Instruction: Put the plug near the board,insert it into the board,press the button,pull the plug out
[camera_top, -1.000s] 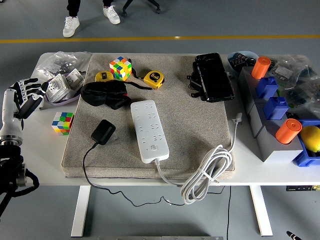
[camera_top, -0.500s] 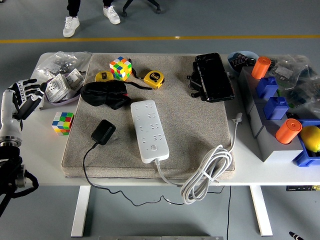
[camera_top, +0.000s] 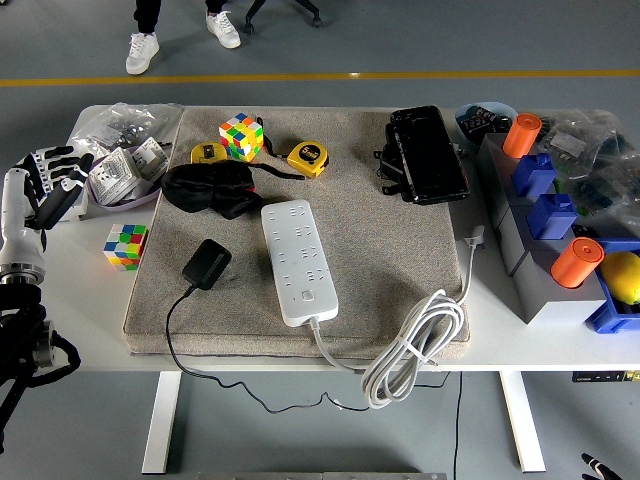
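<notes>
A black plug (camera_top: 205, 264) lies on the grey mat (camera_top: 380, 250), its black cord running off the mat's front edge. A white power strip (camera_top: 298, 260) lies lengthwise on the mat to the plug's right, a button near its front end. My left hand (camera_top: 55, 180) hovers over the table's left edge, well left of the plug, fingers spread and empty. Only a tip of the right hand (camera_top: 600, 465) shows at the bottom right corner.
A black pouch (camera_top: 210, 188), two Rubik's cubes (camera_top: 241, 135) (camera_top: 126, 245), two yellow tape measures (camera_top: 307, 156), a black case (camera_top: 427, 154). Bagged parts in a dish (camera_top: 125, 160) sit beside my left hand. Blue-grey bins with orange cylinders (camera_top: 580, 258) stand right. A coiled white cable (camera_top: 415, 345) hangs at the front.
My left hand has barely moved, still over the table's left edge. Nothing on the mat has moved.
</notes>
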